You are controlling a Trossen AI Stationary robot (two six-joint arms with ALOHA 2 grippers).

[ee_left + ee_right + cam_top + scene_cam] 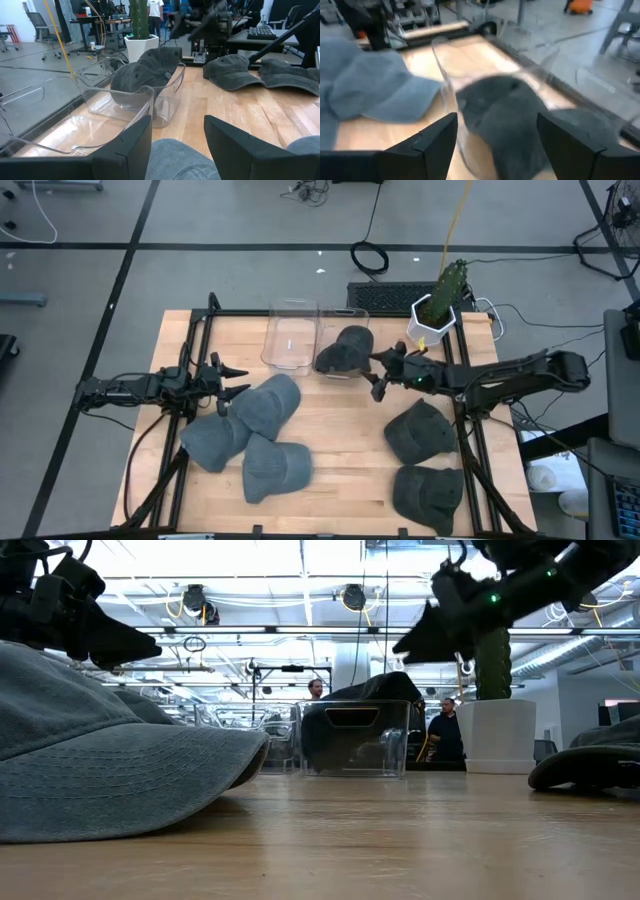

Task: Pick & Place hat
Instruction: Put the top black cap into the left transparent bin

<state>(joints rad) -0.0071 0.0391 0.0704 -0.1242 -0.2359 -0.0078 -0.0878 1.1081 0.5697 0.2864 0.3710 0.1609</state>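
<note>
A dark grey cap (345, 348) lies in the right one of two clear bins (352, 315) at the table's far middle, and it also shows in the right wrist view (515, 120) and the left wrist view (147, 70). My right gripper (378, 375) is open and empty, in the air just to the right of that bin (440, 630). My left gripper (238, 380) is open and empty, above the edge of a grey cap (268, 405) on the table's left; that cap also shows in the left wrist view (175, 160).
The left clear bin (290, 335) holds nothing. Two more grey caps (215, 440) (275, 470) lie at the near left and two dark caps (420, 430) (430, 492) at the near right. A potted cactus (440, 305) stands at the far right. People stand in the room behind.
</note>
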